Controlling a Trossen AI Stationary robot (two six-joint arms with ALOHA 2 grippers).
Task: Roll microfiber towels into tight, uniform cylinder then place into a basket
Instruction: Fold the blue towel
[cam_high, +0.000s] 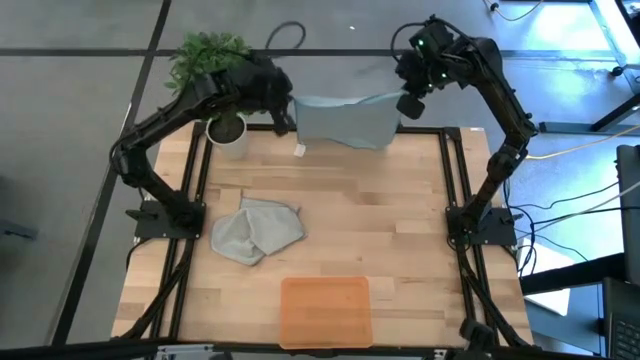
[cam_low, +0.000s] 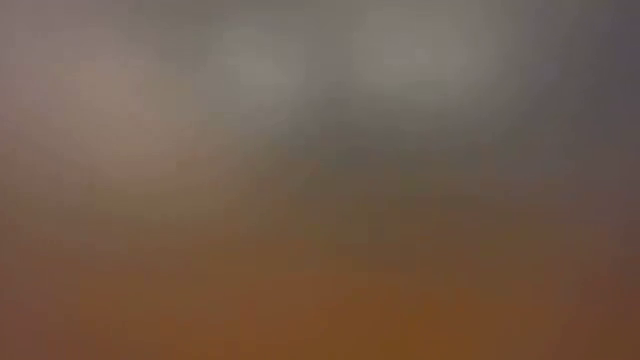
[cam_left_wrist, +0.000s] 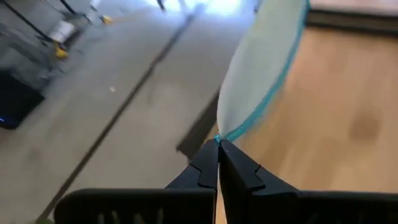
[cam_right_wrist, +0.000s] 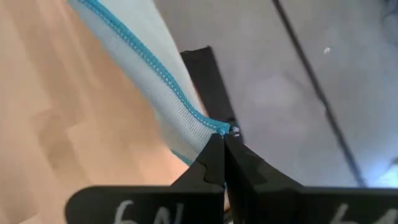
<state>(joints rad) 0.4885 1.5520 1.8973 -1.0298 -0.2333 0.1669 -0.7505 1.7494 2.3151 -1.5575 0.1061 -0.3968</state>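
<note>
The pale blue-teal towel (cam_high: 345, 120) hangs spread between my two grippers above the table's far edge. My left gripper (cam_high: 292, 108) is shut on its left top corner, my right gripper (cam_high: 405, 100) on its right top corner. The light grey towel (cam_high: 255, 232) lies crumpled on the table left of centre. The orange tray (cam_high: 325, 310) sits at the near edge. The low view is a blur and shows nothing. My left gripper pinches the blue towel's corner (cam_left_wrist: 219, 138) between its two fingertips, right at the stitched teal edge. The towel is lifted and stretches away from the fingers. My right gripper pinches the opposite corner (cam_right_wrist: 219, 129) between its fingertips, at the stitched teal edge. The towel's top edge sags a little between the two holds.
A white plant pot (cam_high: 228, 135) with a green plant (cam_high: 205, 55) stands at the far left corner, close to my left arm. A small white tag (cam_high: 299, 150) hangs from the blue towel's lower left corner. Bare wood lies between the grey towel and the right rail.
</note>
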